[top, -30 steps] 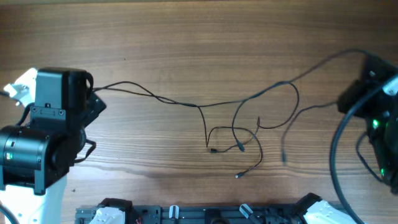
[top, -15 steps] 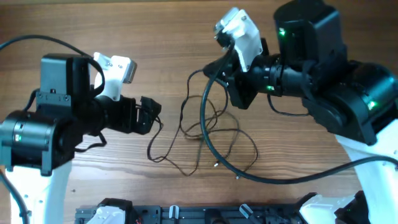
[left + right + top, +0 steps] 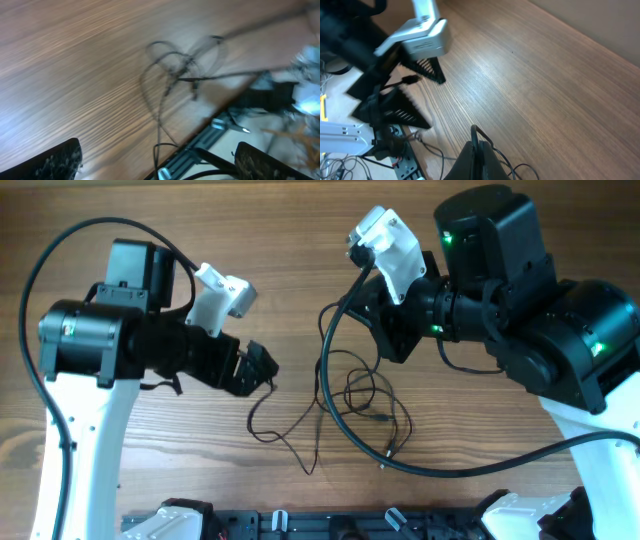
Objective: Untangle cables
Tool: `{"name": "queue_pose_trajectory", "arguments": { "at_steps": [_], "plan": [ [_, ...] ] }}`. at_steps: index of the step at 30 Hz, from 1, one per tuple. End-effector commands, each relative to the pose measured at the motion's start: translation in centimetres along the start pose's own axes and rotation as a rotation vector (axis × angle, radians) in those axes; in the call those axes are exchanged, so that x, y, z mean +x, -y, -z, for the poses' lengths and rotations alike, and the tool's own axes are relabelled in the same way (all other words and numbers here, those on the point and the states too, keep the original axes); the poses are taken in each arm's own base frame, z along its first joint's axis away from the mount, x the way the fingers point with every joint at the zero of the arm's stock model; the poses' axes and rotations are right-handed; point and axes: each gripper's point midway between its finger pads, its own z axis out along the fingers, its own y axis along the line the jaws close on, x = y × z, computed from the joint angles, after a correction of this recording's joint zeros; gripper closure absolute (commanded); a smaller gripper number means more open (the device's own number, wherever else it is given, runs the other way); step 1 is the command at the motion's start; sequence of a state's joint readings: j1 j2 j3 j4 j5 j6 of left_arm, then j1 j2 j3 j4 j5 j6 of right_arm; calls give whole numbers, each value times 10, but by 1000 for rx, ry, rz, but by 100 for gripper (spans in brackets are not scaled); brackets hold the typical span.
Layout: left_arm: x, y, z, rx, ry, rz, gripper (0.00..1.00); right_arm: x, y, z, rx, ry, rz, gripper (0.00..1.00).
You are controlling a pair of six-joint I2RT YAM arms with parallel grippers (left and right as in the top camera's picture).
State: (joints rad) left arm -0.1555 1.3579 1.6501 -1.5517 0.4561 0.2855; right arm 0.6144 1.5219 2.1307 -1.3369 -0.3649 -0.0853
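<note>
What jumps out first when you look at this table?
A messy tangle of thin black cables lies in the middle of the wooden table. The left arm and right arm lean in over it: the right fingers pinch shut on a strand, while the left fingers are spread wide open.

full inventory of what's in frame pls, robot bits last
cables: several, exact count unclear, thin black, tangled at table centre
table: 1, brown wood grain, under everything
rail: 1, black, near table edge
arm wires: 2, thick black, one looping off each arm
arms: 2, white and black, left and right sides
left tool: 1, black, open, left of tangle
right tool: 1, black, shut on cables
</note>
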Motion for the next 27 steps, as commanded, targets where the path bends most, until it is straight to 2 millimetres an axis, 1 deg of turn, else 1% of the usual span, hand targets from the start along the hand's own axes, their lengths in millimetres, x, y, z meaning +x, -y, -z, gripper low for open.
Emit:
{"name": "queue_pose_trajectory", "arguments": {
  "at_steps": [1,2,3,4,5,6,8,9,10,12,13,14,15,16,18,19,21,22,24,25,27],
  "plan": [
    [14,-101,13,-582,-23,496,0,-2,-1,3,7,10,25,95],
    [25,-130,31,-810,8,649,0,-2,-1,3,7,8,24,96],
    [39,-151,53,-1026,35,768,0,-1,-1,3,6,4,22,96],
    [47,-159,65,-1144,39,817,0,0,-1,3,6,0,20,95],
    [52,-167,71,-1229,23,831,0,2,-1,3,6,-5,19,96],
    [54,-169,67,-1233,1,830,0,2,-1,3,6,-6,18,96],
    [60,-171,52,-1218,-61,832,0,2,-1,3,5,-7,18,95],
    [64,-169,36,-1164,-110,844,0,2,-1,3,5,-7,18,96],
    [67,-163,15,-1072,-174,836,0,2,-1,3,6,-7,19,96],
    [69,-143,-33,-802,-310,761,0,2,0,3,10,-7,19,95],
    [69,-127,-54,-648,-363,734,0,2,1,3,16,-8,18,96],
    [68,-105,-74,-464,-415,700,0,2,3,3,24,-9,18,95],
    [67,-85,-88,-314,-451,670,0,3,3,3,28,-10,18,96],
    [67,-68,-97,-192,-478,638,0,3,3,3,27,-10,18,96],
    [68,-43,-104,-38,-514,560,0,3,3,3,28,-10,18,95],
    [69,-31,-105,25,-529,524,0,2,3,3,27,-9,18,95],
    [69,4,-101,205,-554,428,0,2,3,3,28,-9,18,96],
    [67,25,-97,325,-553,361,0,2,3,3,27,-9,18,96],
    [63,51,-95,438,-547,315,0,2,3,3,27,-9,18,96],
    [64,61,-95,463,-553,293,0,3,3,3,27,-10,18,95],
    [69,70,-98,460,-580,253,0,4,3,3,27,-16,16,96]
  ]
}}
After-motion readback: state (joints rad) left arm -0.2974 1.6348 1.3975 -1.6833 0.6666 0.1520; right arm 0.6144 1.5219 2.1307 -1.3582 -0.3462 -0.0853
